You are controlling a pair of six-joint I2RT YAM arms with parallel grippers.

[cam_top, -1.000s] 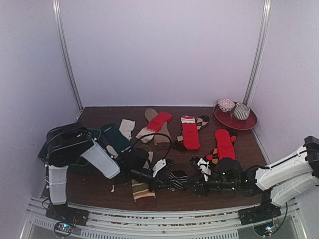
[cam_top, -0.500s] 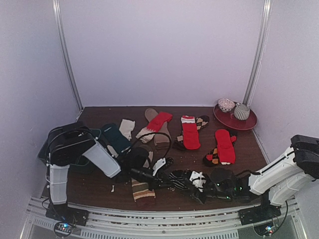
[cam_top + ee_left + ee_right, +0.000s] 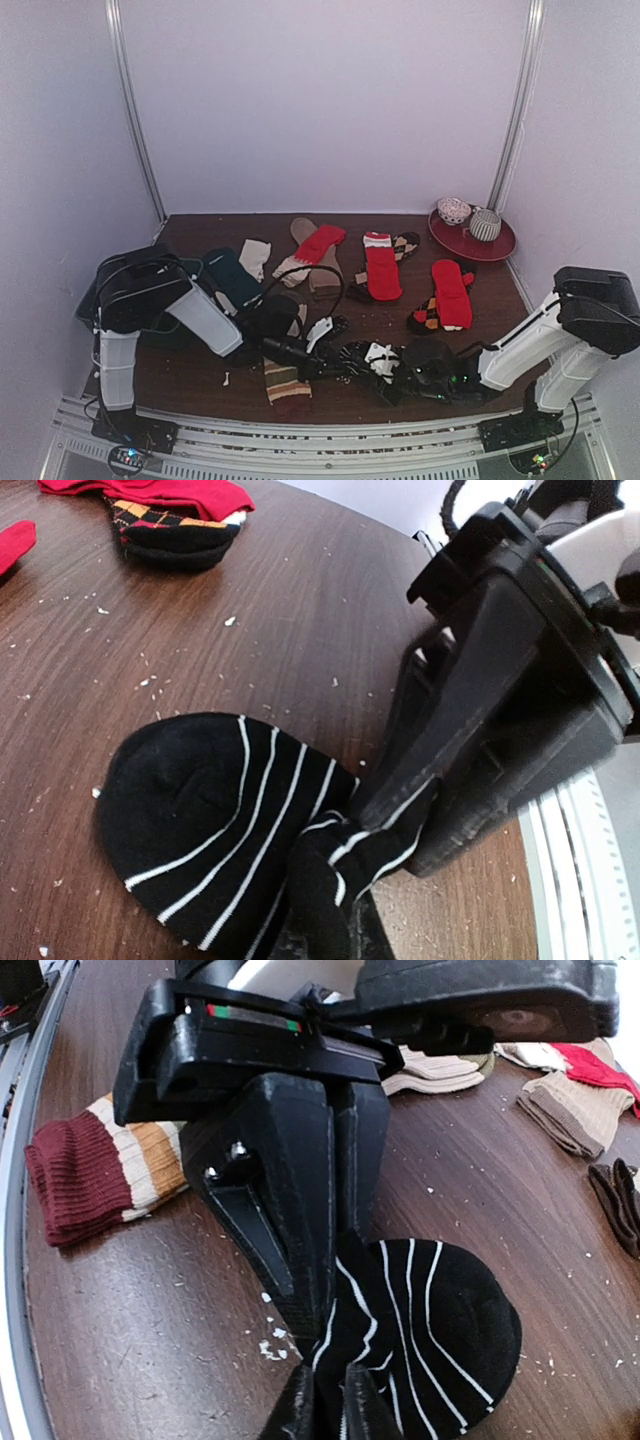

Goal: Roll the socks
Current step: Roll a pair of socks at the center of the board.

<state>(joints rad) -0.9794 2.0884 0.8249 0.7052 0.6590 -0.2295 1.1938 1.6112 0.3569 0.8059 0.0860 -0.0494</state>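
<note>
From above it's just a dark lump near the table's front edge; the wrist cams sort it out. The left claw (image 3: 328, 1305) has its fingers pressed flat together on the twisted neck of the black striped sock (image 3: 200, 800): thin white lines, soft knit, rounded toe flat on the wood-grain table (image 3: 300, 610). The right claw (image 3: 405, 825) looks clamped on that same bunched neck, though the angle's poor. The right cam catches a ribbed tan sock (image 3: 95, 1165) with a maroon cuff, the left cam an argyle sock (image 3: 170, 530).
</note>
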